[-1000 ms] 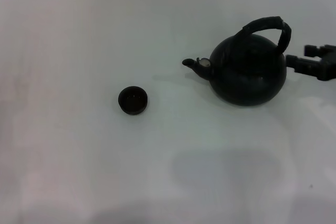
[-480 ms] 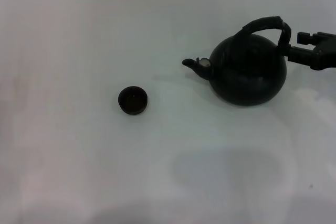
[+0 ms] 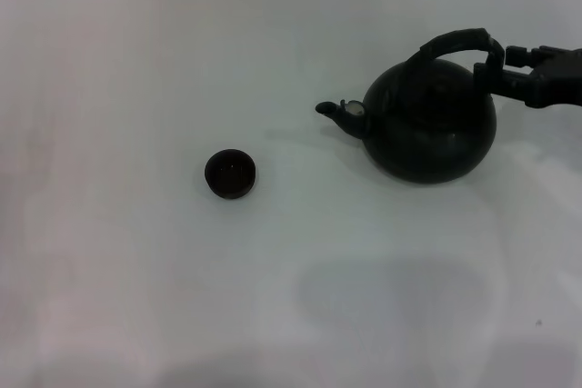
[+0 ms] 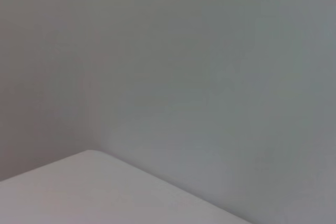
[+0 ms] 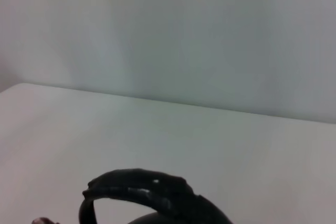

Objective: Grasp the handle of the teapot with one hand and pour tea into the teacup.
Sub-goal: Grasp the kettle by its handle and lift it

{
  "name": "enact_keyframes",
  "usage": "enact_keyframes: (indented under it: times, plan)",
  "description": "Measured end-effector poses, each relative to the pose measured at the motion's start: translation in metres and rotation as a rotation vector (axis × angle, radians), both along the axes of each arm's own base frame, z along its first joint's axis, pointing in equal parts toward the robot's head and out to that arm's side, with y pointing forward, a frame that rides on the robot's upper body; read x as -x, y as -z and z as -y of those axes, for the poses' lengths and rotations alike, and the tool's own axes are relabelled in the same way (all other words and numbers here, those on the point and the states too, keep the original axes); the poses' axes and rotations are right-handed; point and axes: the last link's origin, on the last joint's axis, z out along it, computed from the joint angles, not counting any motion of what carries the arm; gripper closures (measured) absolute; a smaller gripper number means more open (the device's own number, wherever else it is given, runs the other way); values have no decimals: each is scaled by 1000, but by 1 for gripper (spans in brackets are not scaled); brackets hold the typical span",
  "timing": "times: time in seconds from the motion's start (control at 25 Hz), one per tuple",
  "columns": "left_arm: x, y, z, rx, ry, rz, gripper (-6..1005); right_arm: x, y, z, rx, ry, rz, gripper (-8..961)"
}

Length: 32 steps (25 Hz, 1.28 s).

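The matte-black teapot stands upright on the white table at the right, its pale-tipped spout pointing left. Its black wrapped handle arches over the top. The handle also shows in the right wrist view. The small dark teacup sits apart, to the left of the teapot and nearer to me. My right gripper reaches in from the right edge, open, with its fingertips at the right end of the handle. My left gripper is out of view.
The white table runs across the head view with bare room around the cup and teapot. The left wrist view shows only a table corner and a grey wall.
My right gripper has moved forward and to the left, from beside the teapot's body to the right end of the handle. Teapot and cup have not moved.
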Motion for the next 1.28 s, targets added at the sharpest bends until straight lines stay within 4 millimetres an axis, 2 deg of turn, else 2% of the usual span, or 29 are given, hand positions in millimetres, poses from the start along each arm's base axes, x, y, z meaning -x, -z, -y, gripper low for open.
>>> enact_keyframes:
  times: [0.24, 0.68, 1.0, 1.2, 1.28]
  plan:
    - [0, 0, 0, 0, 0, 0, 107, 0, 1, -1, -6, 4, 3, 370]
    - [0, 0, 0, 1, -1, 0, 108, 1, 4, -1, 5, 0, 2, 562]
    - [1, 0, 1, 0, -6, 1, 107, 5, 10, 1, 29, -18, 10, 619]
    - [2, 0, 3, -9, -17, 6, 107, 8, 10, -2, 33, -30, 10, 772]
    - [3, 0, 4, -10, -17, 6, 107, 9, 11, -2, 33, -29, 8, 772]
